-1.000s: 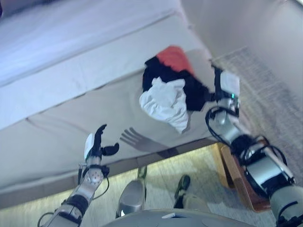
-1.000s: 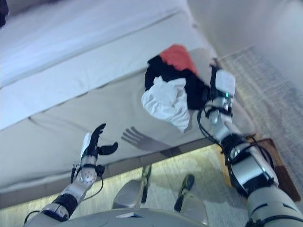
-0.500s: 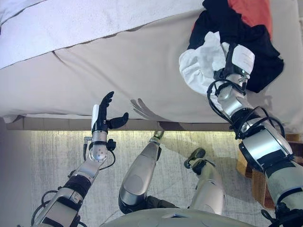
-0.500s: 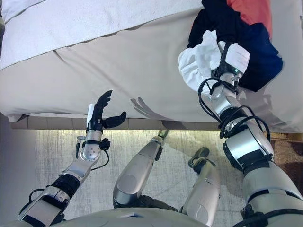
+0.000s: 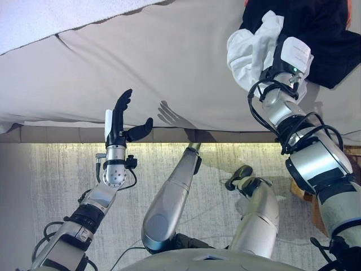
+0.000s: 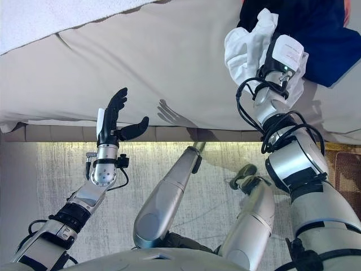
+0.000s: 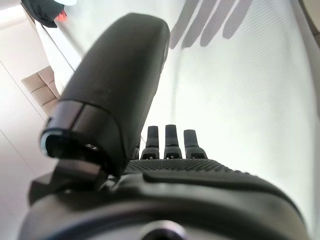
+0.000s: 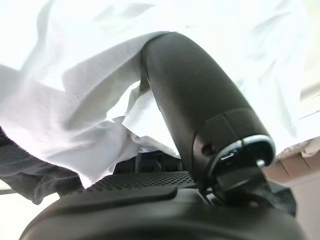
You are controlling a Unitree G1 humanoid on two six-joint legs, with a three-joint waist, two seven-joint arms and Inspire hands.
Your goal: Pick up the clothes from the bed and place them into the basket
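A pile of clothes lies on the bed near its right end: a white cloth (image 5: 251, 48), a black garment (image 5: 333, 42) and a bit of orange (image 5: 346, 11). My right hand (image 8: 190, 95) is in the pile; in its wrist view the thumb curls over the white cloth (image 8: 75, 105), which bunches between thumb and palm. My left hand (image 5: 119, 121) is raised in front of the bed's side, open and empty, with straight fingers (image 7: 165, 142). A brown woven thing (image 6: 344, 169), perhaps the basket, stands on the floor at the right behind my right arm.
The bed's beige sheet (image 5: 169, 68) spans the upper half, with a white blanket (image 5: 45, 17) at the upper left. A pale rug (image 5: 51, 180) covers the floor below the bed's lit edge.
The camera has swung, so the whole picture has shifted. My right hand moved from beside the pile onto the white cloth. My left hand stays raised and open.
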